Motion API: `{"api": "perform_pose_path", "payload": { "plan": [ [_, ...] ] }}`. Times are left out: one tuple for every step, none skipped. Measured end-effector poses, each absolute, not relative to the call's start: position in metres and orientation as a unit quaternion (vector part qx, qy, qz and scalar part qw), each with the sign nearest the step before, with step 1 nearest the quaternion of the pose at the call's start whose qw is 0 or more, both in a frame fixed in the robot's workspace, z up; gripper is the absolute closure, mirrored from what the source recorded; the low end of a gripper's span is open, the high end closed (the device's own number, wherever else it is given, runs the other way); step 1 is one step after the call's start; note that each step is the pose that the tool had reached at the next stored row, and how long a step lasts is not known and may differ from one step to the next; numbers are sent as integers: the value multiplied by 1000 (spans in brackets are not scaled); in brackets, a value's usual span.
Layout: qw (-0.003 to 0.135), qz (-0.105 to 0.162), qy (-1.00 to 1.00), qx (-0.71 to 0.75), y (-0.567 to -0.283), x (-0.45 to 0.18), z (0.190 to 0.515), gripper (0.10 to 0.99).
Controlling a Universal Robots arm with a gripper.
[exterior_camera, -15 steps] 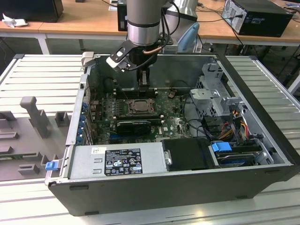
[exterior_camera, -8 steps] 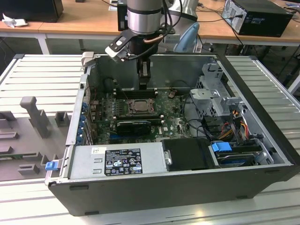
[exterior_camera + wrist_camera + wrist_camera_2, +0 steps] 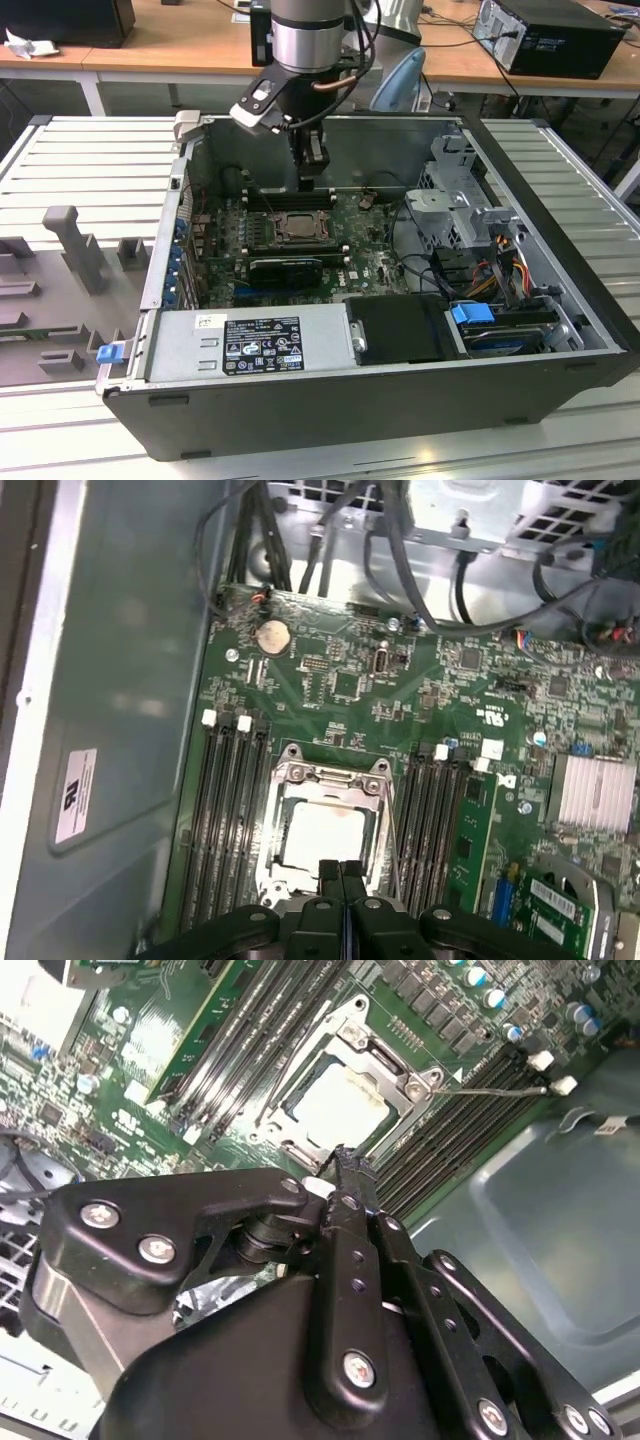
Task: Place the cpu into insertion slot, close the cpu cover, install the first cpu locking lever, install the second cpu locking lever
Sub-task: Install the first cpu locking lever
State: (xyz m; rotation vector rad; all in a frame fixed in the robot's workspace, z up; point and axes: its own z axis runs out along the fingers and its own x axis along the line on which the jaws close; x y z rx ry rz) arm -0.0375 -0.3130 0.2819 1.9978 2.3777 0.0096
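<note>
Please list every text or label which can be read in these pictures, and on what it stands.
Black label on the power supply: print too small to read.
White sticker on the case wall: too blurred to read.
White markings on the green circuit board: unreadable.

No print I can read out anywhere.

Black-and-white printed label point(image 3: 262, 345) on the grey metal power-supply box point(image 3: 325, 340): rows of print and symbols, too small to make out. Small white sticker point(image 3: 210, 321) just beside it, likewise.

In the first wrist view, white rectangular sticker point(image 3: 77, 793) on the grey steel case wall point(image 3: 130, 680): dark lines, unreadable. White lettering point(image 3: 490, 718) on the green circuit board point(image 3: 340, 680): blurred.
</note>
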Motion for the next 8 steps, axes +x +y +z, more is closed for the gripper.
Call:
{"api": "perform_pose_path", "payload": {
  "plan": [
    [18,3,773,635,-313,-38,282,980],
    [18,3,776,631,-313,-38,282,980],
    [18,3,779,627,-313,-38,282,980],
    [18,3,783,621,-313,-38,282,980],
    [19,3,786,618,-313,-38,282,980],
    [19,2,793,608,-313,-38,282,980],
    [20,1,800,599,-313,-38,282,980],
    [21,1,808,588,-313,-38,282,980]
  ]
}}
